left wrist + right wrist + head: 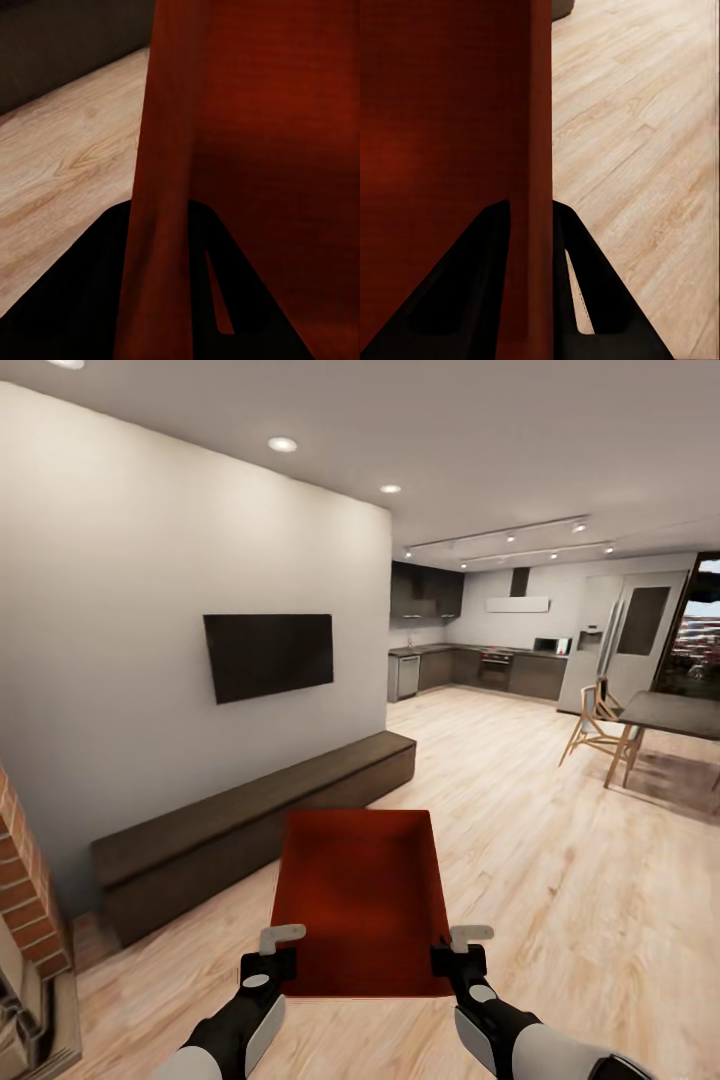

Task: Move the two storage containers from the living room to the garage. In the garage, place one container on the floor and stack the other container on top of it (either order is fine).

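Observation:
I hold one orange-red lidless storage container (365, 890) level in front of me, above the living room's light wood-plank floor (560, 880). My left gripper (288, 940) is shut on the container's near left wall, and my right gripper (462, 938) is shut on its near right wall. In the left wrist view the red wall (172, 150) runs between the two dark fingers (90, 300). The right wrist view has the wall (531, 150) pinched the same way between the fingers (585, 300). The garage is out of view.
A long dark low bench (260, 820) runs along the left wall under a black TV (268, 653). A brick fireplace (25, 880) stands at my near left. A dining table with chairs (660, 715) is at the right, and a kitchen (480, 665) lies far ahead.

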You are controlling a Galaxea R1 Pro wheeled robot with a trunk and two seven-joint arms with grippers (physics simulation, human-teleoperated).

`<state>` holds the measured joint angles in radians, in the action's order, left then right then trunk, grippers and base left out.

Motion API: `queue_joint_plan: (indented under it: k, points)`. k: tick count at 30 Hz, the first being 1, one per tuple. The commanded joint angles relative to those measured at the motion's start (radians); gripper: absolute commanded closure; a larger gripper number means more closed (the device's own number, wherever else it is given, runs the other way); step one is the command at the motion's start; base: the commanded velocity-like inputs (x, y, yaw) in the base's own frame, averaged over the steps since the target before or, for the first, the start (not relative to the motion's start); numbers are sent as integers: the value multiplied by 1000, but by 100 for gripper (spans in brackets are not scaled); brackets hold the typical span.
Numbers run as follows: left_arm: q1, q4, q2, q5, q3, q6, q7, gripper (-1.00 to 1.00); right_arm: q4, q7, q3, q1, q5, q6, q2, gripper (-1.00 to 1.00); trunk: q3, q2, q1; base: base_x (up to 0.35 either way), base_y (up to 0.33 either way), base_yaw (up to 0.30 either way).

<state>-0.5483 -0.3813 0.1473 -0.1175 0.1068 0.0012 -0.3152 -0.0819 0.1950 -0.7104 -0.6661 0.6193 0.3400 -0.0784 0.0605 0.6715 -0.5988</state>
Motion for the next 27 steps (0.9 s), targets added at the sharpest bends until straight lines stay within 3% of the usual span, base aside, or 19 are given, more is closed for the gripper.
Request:
queue_joint_plan:
  k: [1,27]
  points:
    - [-1,-2,-2,-2,-4,0,-9,100,2,0,25,-1,17,7,0,100,2,1,-1,264,0,-289]
    - [-1,-2,-2,-2,-4,0,-8,100,2,0,25,-1,17,7,0,100,2,1,-1,317,0,-289]
